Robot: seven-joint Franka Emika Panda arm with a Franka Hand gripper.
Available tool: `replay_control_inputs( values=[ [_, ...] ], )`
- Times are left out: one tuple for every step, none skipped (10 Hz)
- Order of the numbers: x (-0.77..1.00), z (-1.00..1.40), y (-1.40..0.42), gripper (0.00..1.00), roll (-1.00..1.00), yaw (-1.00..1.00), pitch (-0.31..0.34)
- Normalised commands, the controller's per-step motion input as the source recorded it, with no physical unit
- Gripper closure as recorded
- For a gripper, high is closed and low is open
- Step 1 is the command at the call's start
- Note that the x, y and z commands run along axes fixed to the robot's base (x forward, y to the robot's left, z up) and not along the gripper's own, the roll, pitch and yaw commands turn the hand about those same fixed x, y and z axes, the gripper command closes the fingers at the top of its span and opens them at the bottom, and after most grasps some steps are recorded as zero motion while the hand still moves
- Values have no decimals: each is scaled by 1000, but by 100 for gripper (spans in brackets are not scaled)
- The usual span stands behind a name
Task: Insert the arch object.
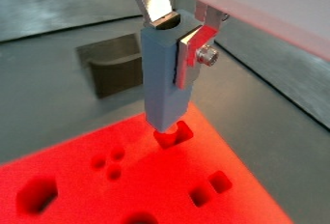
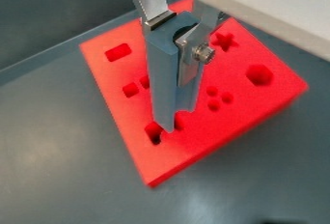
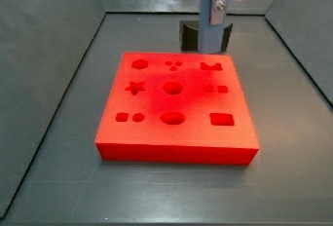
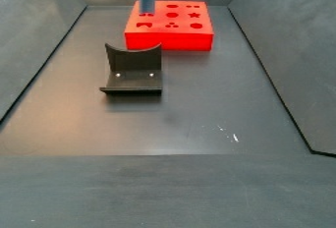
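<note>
Gripper (image 2: 165, 122) hangs vertical over the red board (image 2: 258, 102) near its fixture-side (image 4: 132, 72) edge, fingertips above a small recess; its jaws are closed on the grey-blue piece.

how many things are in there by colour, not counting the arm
red: 1, the board
black: 1, the fixture
grey-blue: 1, the piece clamped in the gripper, its lower end above the board
total: 3
</note>
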Motion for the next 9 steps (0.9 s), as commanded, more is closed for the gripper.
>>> replay_control_inputs(
  values=[
    [63, -129, 3, 100, -123, -614, 406],
    [83, -37, 0, 100, -170, -551, 446],
    [86, 0, -51, 100, -204, -531, 454],
    [103, 0, -83, 100, -207, -460, 499],
    [149, 0, -97, 100, -207, -426, 493],
    [383, 6, -9, 100, -273, -520, 230],
    [414, -77, 0, 100, -116, -466, -39],
    [526, -169, 40, 100, -110, -571, -129],
    [391, -169, 94, 100, -106, -551, -171]
  ],
)
